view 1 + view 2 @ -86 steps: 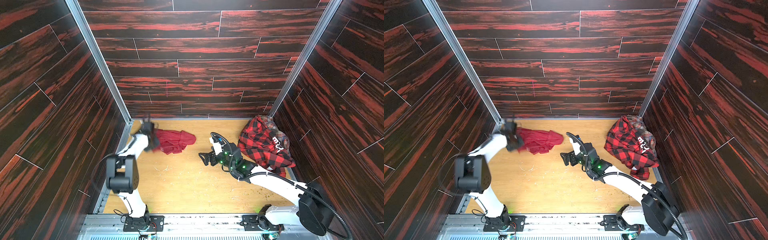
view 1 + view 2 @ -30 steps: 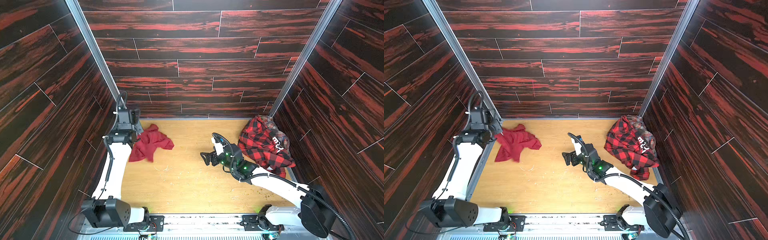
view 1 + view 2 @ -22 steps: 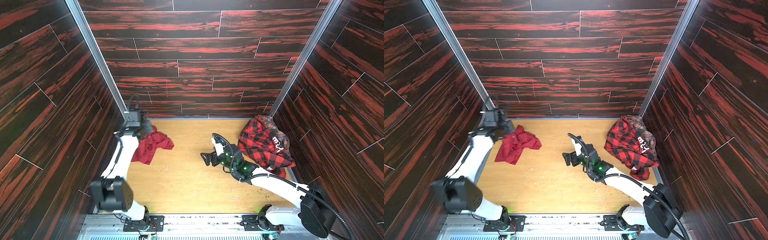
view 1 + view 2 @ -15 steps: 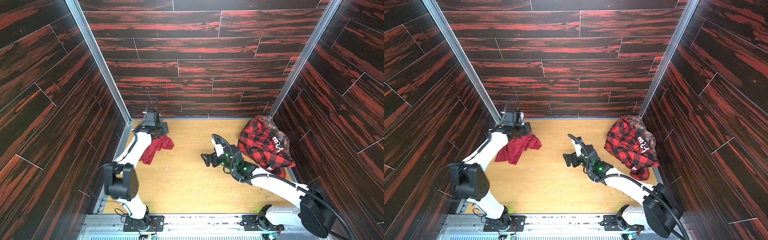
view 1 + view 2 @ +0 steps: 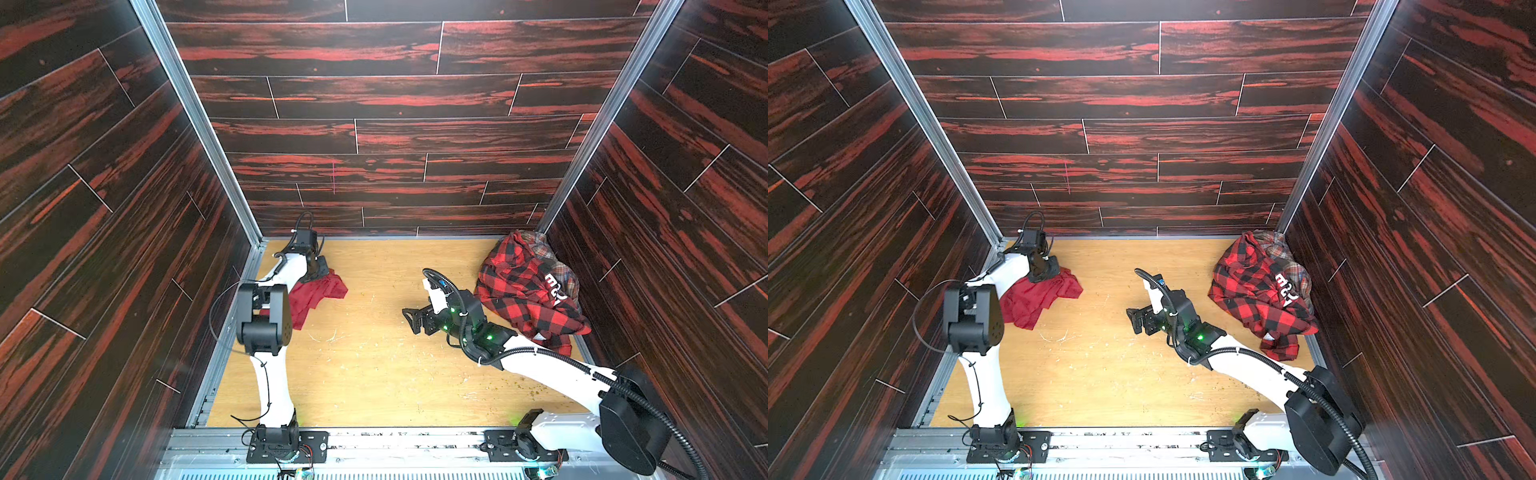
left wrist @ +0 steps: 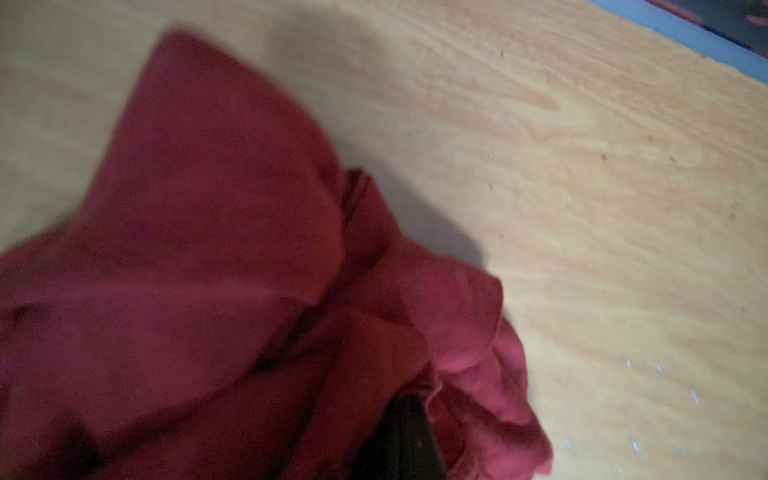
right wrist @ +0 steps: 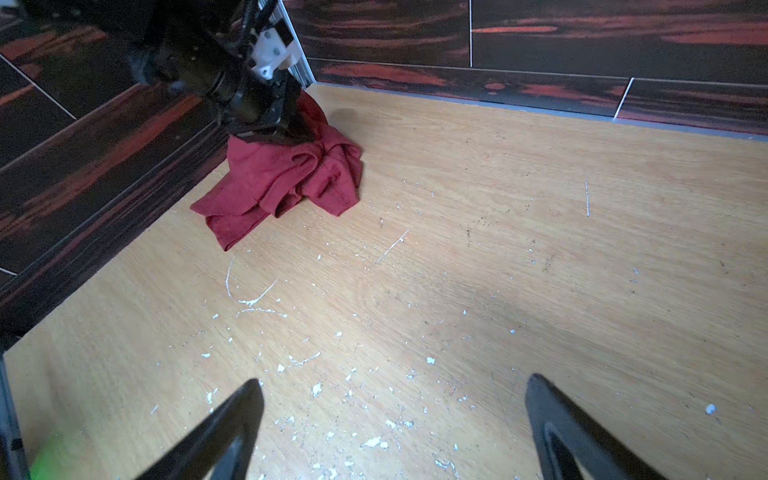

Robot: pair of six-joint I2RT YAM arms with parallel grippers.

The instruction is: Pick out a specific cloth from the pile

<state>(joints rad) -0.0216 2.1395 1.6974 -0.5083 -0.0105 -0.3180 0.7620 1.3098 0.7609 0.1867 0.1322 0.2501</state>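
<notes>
The cloth [image 5: 318,291] [image 5: 1038,299], plain dark red, lies crumpled on the wooden table near the back left corner. My left gripper [image 5: 320,268] [image 5: 1051,268] presses down on its far edge. In the left wrist view the cloth [image 6: 208,249] fills about half the picture and the dark fingertips [image 6: 405,419] stand together with fabric bunched around them. The right wrist view shows the cloth [image 7: 286,174] under the left gripper [image 7: 286,129]. The pile [image 5: 523,291] [image 5: 1258,291], mostly a red-and-black checked shirt, sits in the back right corner. My right gripper [image 5: 409,320] [image 5: 1133,320] [image 7: 395,399] hovers open and empty mid-table.
A dark piece with white letters [image 5: 555,286] and a faded plaid piece [image 5: 552,257] lie in the pile against the right wall. Dark wood-patterned walls close in the table [image 5: 374,374] on three sides. White flecks dot the surface.
My left arm has swung from the left wall toward the table and lowered, and the cloth has shifted left on the table. The right arm has stayed put.
</notes>
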